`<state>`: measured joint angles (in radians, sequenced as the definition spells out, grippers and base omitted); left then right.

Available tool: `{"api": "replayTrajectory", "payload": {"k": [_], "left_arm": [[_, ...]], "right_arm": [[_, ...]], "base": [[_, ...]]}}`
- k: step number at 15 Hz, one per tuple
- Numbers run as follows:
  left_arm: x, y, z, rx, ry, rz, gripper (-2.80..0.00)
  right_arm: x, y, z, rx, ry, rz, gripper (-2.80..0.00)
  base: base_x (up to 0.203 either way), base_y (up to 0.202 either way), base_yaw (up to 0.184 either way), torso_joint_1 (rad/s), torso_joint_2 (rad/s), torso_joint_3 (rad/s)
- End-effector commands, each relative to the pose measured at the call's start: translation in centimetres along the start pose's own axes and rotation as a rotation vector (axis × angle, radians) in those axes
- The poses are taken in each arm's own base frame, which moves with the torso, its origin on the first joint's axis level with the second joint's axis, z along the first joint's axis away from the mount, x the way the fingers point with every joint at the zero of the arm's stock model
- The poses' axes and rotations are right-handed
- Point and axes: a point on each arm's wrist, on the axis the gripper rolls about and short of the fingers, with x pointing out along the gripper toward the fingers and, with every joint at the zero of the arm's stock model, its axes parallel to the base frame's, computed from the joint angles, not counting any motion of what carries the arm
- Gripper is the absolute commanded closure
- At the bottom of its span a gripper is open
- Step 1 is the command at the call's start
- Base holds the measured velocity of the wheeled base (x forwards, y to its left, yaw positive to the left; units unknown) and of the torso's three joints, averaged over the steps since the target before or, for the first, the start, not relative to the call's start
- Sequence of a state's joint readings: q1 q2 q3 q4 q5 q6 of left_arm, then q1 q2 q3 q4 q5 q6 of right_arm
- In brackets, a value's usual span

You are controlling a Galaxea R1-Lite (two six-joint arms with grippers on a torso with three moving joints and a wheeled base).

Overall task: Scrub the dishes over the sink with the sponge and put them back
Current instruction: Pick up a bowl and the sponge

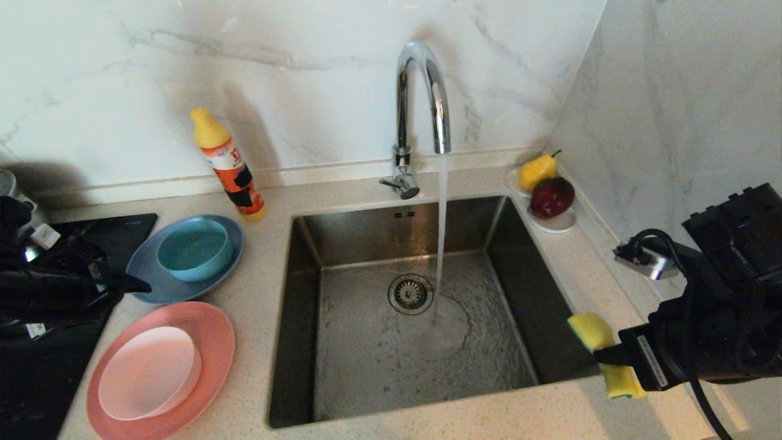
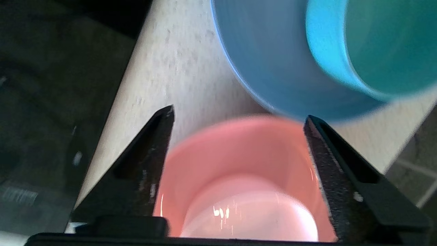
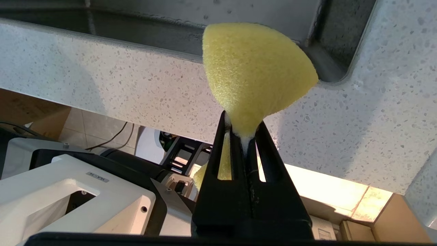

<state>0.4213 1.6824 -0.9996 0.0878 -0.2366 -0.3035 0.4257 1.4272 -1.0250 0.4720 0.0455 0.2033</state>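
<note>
Left of the sink (image 1: pixel 305 305), a teal bowl (image 1: pixel 194 247) sits on a grey-blue plate (image 1: pixel 146 269). In front of them a pale pink bowl (image 1: pixel 149 373) rests on a salmon-pink plate (image 1: pixel 214 336). My left gripper (image 1: pixel 131 287) hovers over the counter beside both plates. In the left wrist view it (image 2: pixel 239 118) is open and empty, above the salmon plate (image 2: pixel 239 150) and pale bowl (image 2: pixel 252 218). Beyond them lie the blue plate (image 2: pixel 266 68) and teal bowl (image 2: pixel 385 41). My right gripper (image 1: pixel 602 354) is shut on the yellow sponge (image 1: pixel 592 333) at the sink's front right corner, pinching its middle (image 3: pixel 252 68).
Water runs from the chrome faucet (image 1: pixel 421 91) onto the sink floor near the drain (image 1: pixel 410 293). An orange detergent bottle (image 1: pixel 229 165) stands behind the plates. A white dish with a pear and an apple (image 1: pixel 550 189) sits at the back right. A black cooktop (image 1: pixel 36 366) is at far left.
</note>
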Motion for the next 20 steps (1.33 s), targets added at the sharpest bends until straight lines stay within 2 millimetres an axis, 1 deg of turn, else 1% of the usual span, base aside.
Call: {"api": "replayTrajectory", "payload": {"k": [1, 5, 7, 8, 10, 11, 13, 15, 17, 20], "left_arm": [[1.1, 0.4, -0.5, -0.012, 0.020, 0.001, -2.80], [1.3, 0.2, 0.0, -0.007, 0.010, -0.007, -2.80], [0.2, -0.5, 1.0, -0.021, -0.032, -0.036, -2.80], [-0.7, -0.8, 1.3, -0.022, -0.046, -0.056, -2.80], [-2.1, -1.4, 2.0, -0.018, -0.046, -0.071, -2.80], [-2.3, -1.7, 2.6, -0.013, -0.057, -0.081, -2.80], [-1.0, -2.0, 3.7, -0.004, -0.056, -0.087, -2.80], [0.8, -2.1, 4.3, 0.014, -0.035, -0.090, -2.80], [2.7, -2.7, 4.3, 0.059, -0.028, -0.106, -2.80], [3.8, -3.8, 3.8, 0.098, -0.033, -0.142, -2.80]], "right_arm": [[0.1, 0.0, 0.1, 0.002, 0.005, -0.001, 0.00], [0.0, 0.0, 0.0, 0.001, 0.002, 0.000, 0.00], [-0.1, 0.0, 0.0, 0.002, -0.002, -0.002, 0.00], [0.0, -0.1, 0.0, 0.004, 0.001, -0.004, 0.00], [0.0, -0.1, 0.0, 0.005, 0.002, -0.004, 0.00], [0.1, -0.1, 0.0, 0.005, 0.006, -0.004, 0.00], [0.1, -0.1, 0.0, 0.005, 0.005, -0.004, 0.00], [0.1, -0.1, 0.2, 0.005, 0.001, -0.004, 0.00], [0.3, -0.1, 0.3, 0.005, 0.005, -0.006, 0.00], [0.3, -0.2, 0.5, 0.008, 0.000, -0.009, 0.00]], "base": [[0.000, 0.000, 0.000, 0.000, 0.00, 0.000], [0.000, 0.000, 0.000, 0.000, 0.00, 0.000], [0.000, 0.000, 0.000, 0.000, 0.00, 0.000], [0.000, 0.000, 0.000, 0.000, 0.00, 0.000], [0.000, 0.000, 0.000, 0.000, 0.00, 0.000], [0.000, 0.000, 0.000, 0.000, 0.00, 0.000], [0.000, 0.000, 0.000, 0.000, 0.00, 0.000], [0.000, 0.000, 0.000, 0.000, 0.00, 0.000], [0.000, 0.000, 0.000, 0.000, 0.00, 0.000], [0.000, 0.000, 0.000, 0.000, 0.00, 0.000]]}}
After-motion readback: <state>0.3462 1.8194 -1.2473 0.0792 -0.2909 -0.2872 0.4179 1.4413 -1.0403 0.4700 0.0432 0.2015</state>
